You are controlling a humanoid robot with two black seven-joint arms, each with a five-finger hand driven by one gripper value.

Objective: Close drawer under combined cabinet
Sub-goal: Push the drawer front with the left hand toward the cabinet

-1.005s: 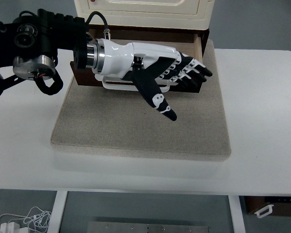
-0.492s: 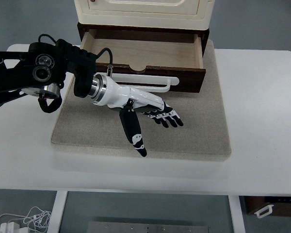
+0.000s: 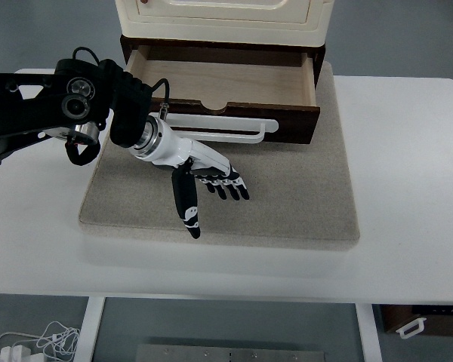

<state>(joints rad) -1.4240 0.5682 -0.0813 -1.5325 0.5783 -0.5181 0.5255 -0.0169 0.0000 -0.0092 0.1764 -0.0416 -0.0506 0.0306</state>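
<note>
White bench (image 3: 408, 188) noted beneath a grey mat (image 3: 302, 204); cream combined cabinet (image 3: 223, 19) standing at the mat's far edge. Drawer (image 3: 223, 83) under the cabinet found pulled well out toward the camera, bare wooden floor exposed, dark front panel and white bar handle (image 3: 226, 124) facing the near side. Left robot hand (image 3: 200, 170) observed over the mat, just in front of the drawer front, fingers extended and relaxed, thumb pointing toward the near edge, nothing held. Compared with a second ago: then laid across the drawer front at handle level, now withdrawn nearer and lower, clear of the handle, and further left than half a second ago. Drawer uncovered by that retreat and seen open, not closed. Judged: task not yet accomplished; a renewed push against the front panel required. Right arm absent from view.
</note>
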